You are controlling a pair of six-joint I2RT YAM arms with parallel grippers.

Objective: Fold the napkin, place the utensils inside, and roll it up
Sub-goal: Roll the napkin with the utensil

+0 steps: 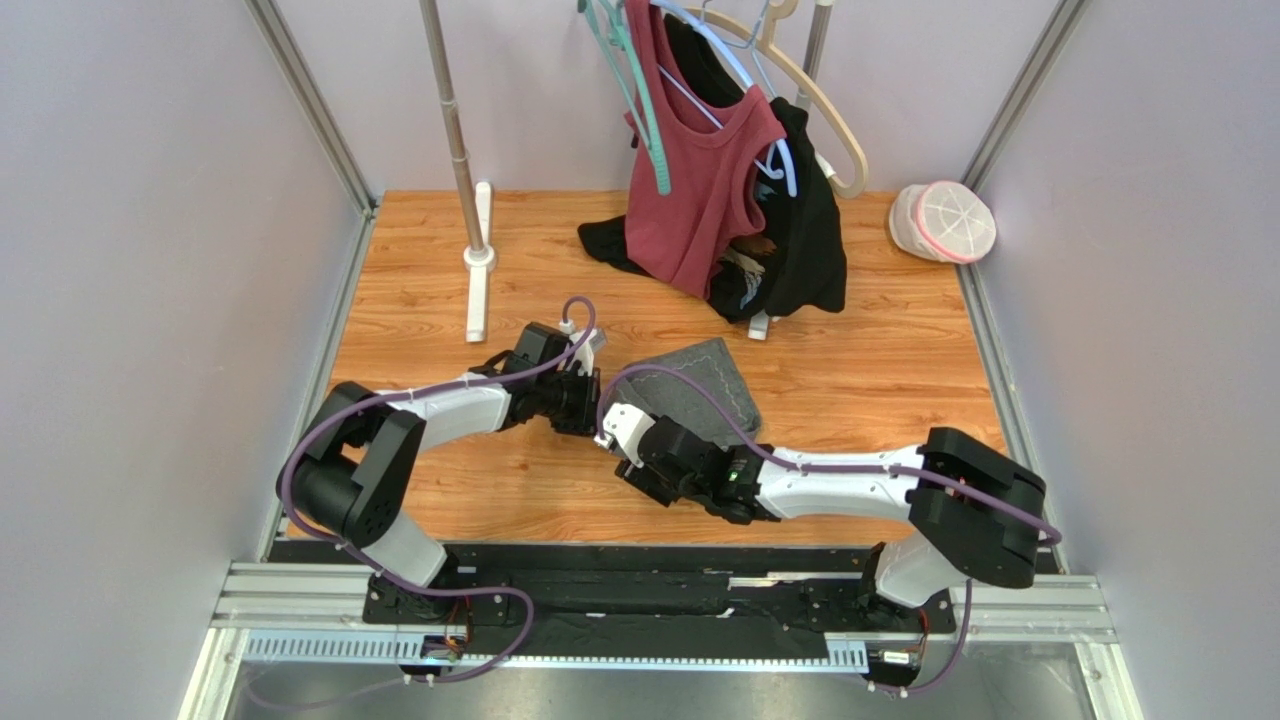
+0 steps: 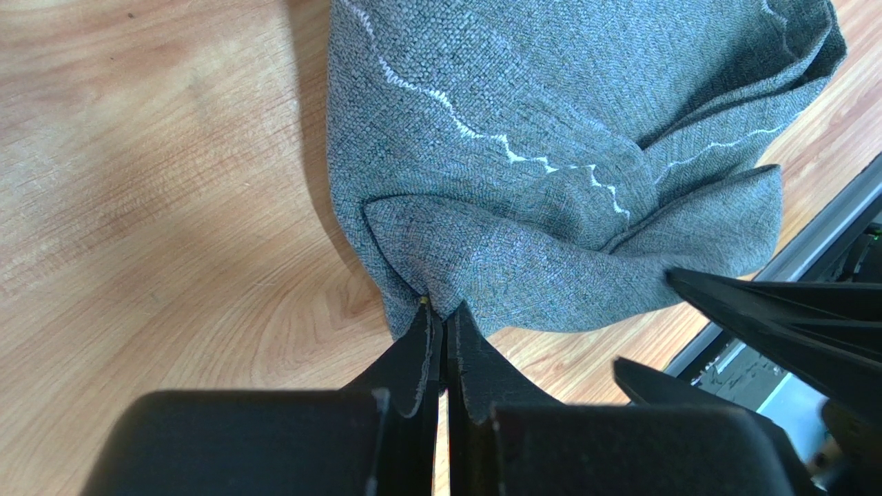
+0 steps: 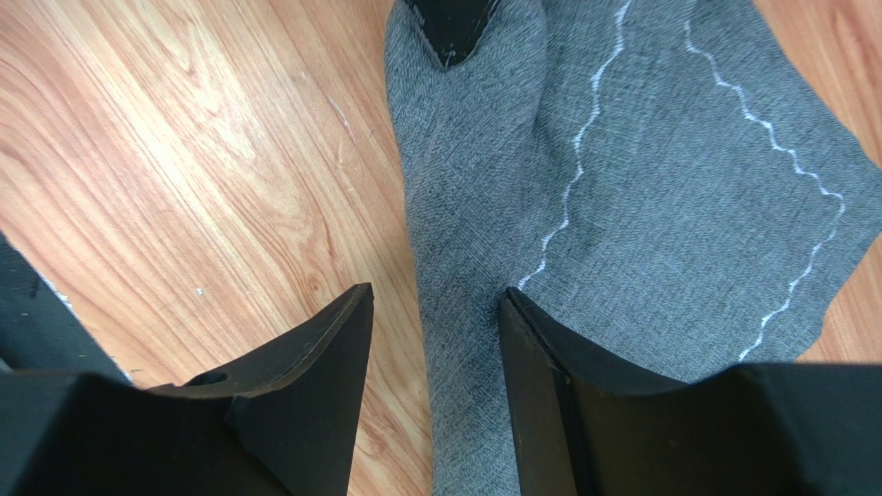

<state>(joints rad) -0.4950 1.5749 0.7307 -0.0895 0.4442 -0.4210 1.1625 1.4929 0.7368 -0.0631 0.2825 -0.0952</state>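
The dark grey napkin [image 1: 706, 383] lies on the wooden table, its near-left edge curled over into a thick roll [image 3: 466, 207]. My left gripper [image 2: 443, 308] is shut on one end of that roll [image 2: 538, 248], pinching the cloth at its tips. My right gripper [image 3: 435, 292] stands open astride the roll's other end; one finger [image 3: 311, 351] is over bare wood and the other rests against the cloth. In the top view both grippers meet at the napkin's left corner, left gripper [image 1: 586, 405] and right gripper [image 1: 624, 435]. The utensils are hidden.
A maroon top [image 1: 699, 180] and a black garment [image 1: 804, 225] hang from hangers on a rack at the back. A metal pole on a white foot [image 1: 478, 255] stands at the back left. A white cap [image 1: 944, 221] lies in the back right corner. Walls close both sides.
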